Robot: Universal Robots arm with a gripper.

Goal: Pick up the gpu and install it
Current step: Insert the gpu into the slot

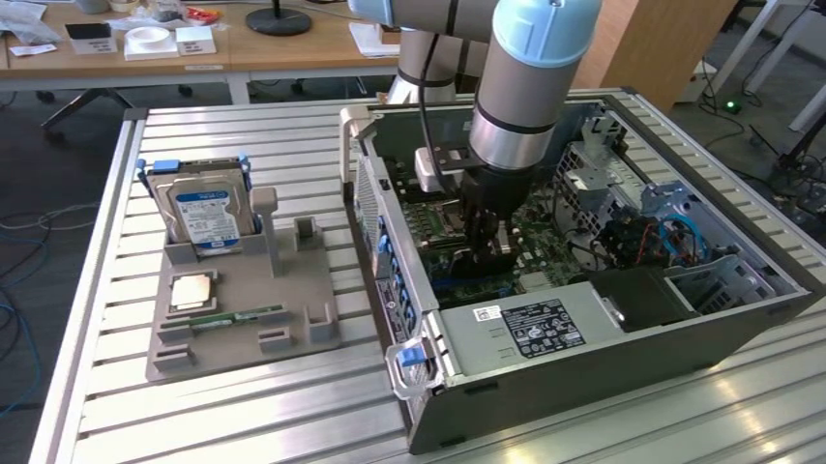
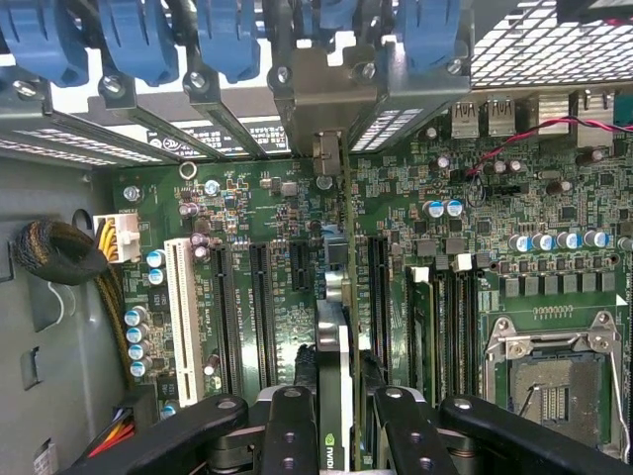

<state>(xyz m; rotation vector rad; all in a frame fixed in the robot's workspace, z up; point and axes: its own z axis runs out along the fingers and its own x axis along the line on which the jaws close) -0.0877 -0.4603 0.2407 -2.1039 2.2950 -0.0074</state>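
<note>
Item: thin black-faced gpu card [image 2: 336, 396], held edge-on between the fingers of the black gripper [image 2: 341, 421], which is clenched on it. Location: inside the open grey computer case [image 1: 516, 387], just above the green motherboard [image 2: 554, 208]. Orientation: the card's long axis runs along the black expansion slots [image 2: 259, 307], its far end toward the rear bracket openings with blue plastic clips [image 2: 227, 40]. Not yet seated. On the surface at the exterior view's left: grey parts holder [image 1: 304, 295], blue-labelled silver hard drive [image 1: 207, 215].

To my side stands a grey plastic parts holder [image 1: 246, 319] on the slatted metal table [image 1: 258, 416]. A blue-labelled silver hard drive [image 1: 207, 217] stands upright in it; a slim green memory stick [image 1: 239, 317] lies flat beside a square tan chip [image 1: 193, 290].
</note>
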